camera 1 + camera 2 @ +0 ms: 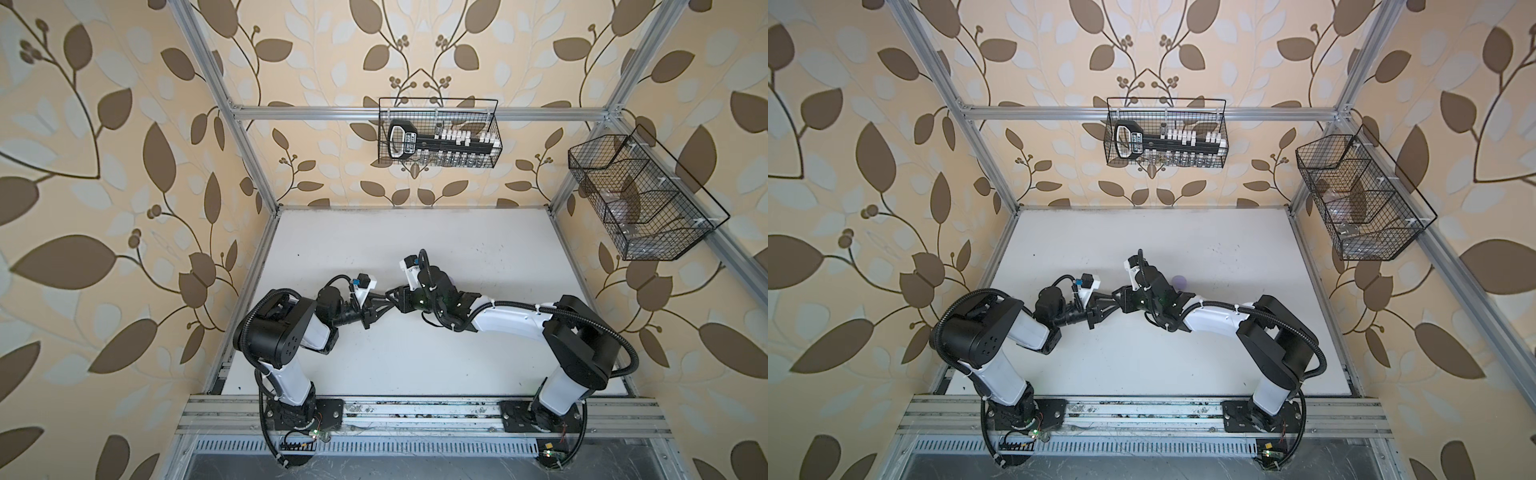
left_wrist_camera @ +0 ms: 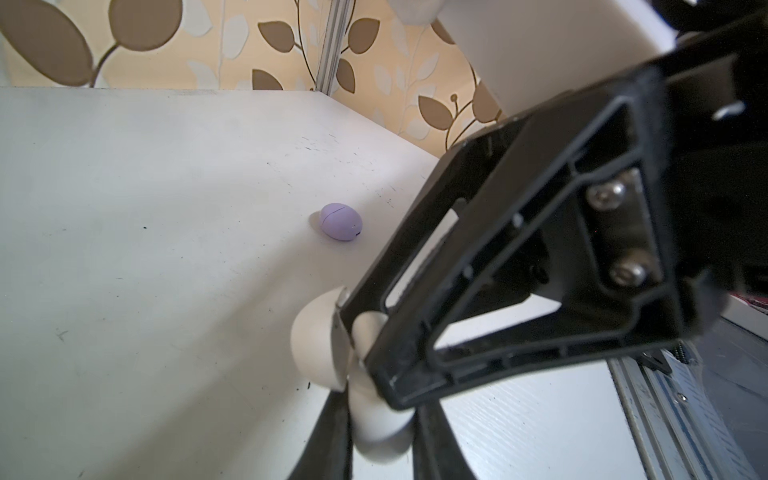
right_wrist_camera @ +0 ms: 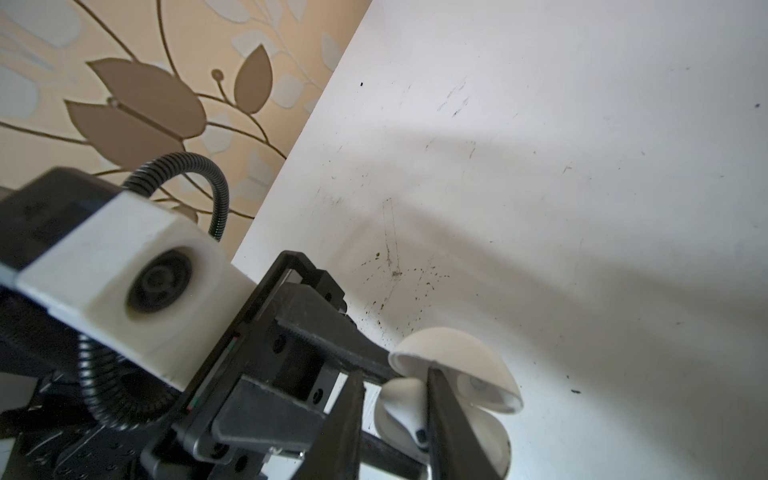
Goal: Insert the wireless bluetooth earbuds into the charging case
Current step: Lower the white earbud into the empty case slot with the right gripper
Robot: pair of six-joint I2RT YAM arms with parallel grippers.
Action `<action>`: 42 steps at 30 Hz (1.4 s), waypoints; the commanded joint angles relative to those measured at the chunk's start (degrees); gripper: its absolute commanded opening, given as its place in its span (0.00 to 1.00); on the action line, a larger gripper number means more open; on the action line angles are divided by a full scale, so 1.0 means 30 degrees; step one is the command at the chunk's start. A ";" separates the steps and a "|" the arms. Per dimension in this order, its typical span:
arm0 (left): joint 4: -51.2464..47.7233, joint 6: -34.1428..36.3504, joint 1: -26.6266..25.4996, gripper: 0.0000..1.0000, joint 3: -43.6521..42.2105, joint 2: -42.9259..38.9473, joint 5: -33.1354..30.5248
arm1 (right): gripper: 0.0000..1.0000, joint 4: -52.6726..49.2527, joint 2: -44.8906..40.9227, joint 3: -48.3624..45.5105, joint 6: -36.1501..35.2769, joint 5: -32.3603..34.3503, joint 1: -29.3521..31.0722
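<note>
My left gripper (image 2: 382,436) is shut on the base of a white charging case (image 2: 380,428), held above the table with its lid (image 2: 316,345) swung open. My right gripper (image 3: 395,369) meets it tip to tip near the table's middle (image 1: 392,299). Its jaws stand a little apart over the open case (image 3: 494,440). A white earbud (image 3: 399,411) with a dark spot sits at the case's mouth. It lies against one finger (image 3: 449,419), and a gap shows on its other side. No other earbuds are in view.
A closed lavender case (image 2: 340,221) lies on the white table (image 1: 415,365) behind the right arm (image 1: 1179,282). A wire basket (image 1: 440,133) hangs on the back rail and another wire basket (image 1: 640,195) on the right rail, both above the table.
</note>
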 commanded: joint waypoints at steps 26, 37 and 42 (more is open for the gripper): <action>0.2172 0.1142 -0.0351 0.15 -0.0129 -0.0584 0.1261 | 0.28 -0.1821 -0.1161 -0.0809 -0.1535 -0.1402 -0.0088; 0.2172 0.2027 -0.0709 0.15 -0.0557 -0.0906 0.1085 | 0.29 -0.2294 -0.1851 -0.1245 -0.1916 -0.1616 -0.0186; 0.2176 0.2386 -0.0908 0.15 -0.0678 -0.0968 0.0999 | 0.28 -0.2622 -0.2093 -0.1209 -0.2068 -0.0957 -0.0130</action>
